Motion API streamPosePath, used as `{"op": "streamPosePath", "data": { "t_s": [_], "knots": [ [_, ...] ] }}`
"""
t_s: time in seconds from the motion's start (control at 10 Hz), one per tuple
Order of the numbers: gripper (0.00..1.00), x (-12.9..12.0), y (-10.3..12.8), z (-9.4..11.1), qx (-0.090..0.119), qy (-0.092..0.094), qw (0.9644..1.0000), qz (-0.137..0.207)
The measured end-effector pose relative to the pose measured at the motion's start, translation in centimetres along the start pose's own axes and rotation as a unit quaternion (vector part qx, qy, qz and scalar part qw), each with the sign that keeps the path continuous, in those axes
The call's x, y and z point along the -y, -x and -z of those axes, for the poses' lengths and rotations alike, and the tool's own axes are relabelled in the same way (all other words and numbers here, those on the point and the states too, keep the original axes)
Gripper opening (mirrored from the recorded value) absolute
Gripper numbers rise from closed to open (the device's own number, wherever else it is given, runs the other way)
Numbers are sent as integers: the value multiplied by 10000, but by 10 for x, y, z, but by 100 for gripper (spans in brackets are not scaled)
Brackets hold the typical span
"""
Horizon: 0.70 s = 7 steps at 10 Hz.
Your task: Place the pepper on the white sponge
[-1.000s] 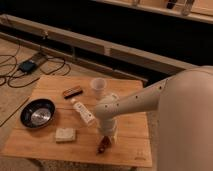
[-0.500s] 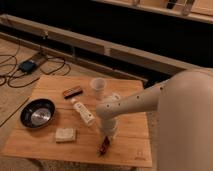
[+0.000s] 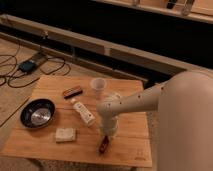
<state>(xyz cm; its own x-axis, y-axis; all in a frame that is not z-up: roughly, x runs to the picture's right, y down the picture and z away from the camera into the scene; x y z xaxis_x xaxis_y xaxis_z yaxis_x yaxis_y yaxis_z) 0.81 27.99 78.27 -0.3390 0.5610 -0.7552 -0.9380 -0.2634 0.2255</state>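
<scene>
Now the gripper (image 3: 105, 137) is pinching the top end of the pepper (image 3: 103, 146), which is looking light and slippery, while the soft white sponge (image 3: 65, 134) is sitting at nine o'clock.

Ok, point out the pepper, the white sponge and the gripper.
pepper (image 3: 103, 146): camera view, middle of its body.
white sponge (image 3: 65, 134): camera view, top face centre.
gripper (image 3: 105, 137): camera view, between its fingertips, shut on the pepper's upper end.
</scene>
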Motion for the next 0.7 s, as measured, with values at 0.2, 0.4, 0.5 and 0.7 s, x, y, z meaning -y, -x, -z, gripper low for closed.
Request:
{"op": "streamPosePath", "data": {
  "t_s": [0.2,0.4,0.5,0.7],
  "knots": [
    [0,-11,6,15,125,170,9997,124],
    [0,-23,9,31,268,351,9987,271],
    [0,-32,9,39,343,461,9976,392],
    [0,-55,2,49,416,626,9946,722]
  ]
}}
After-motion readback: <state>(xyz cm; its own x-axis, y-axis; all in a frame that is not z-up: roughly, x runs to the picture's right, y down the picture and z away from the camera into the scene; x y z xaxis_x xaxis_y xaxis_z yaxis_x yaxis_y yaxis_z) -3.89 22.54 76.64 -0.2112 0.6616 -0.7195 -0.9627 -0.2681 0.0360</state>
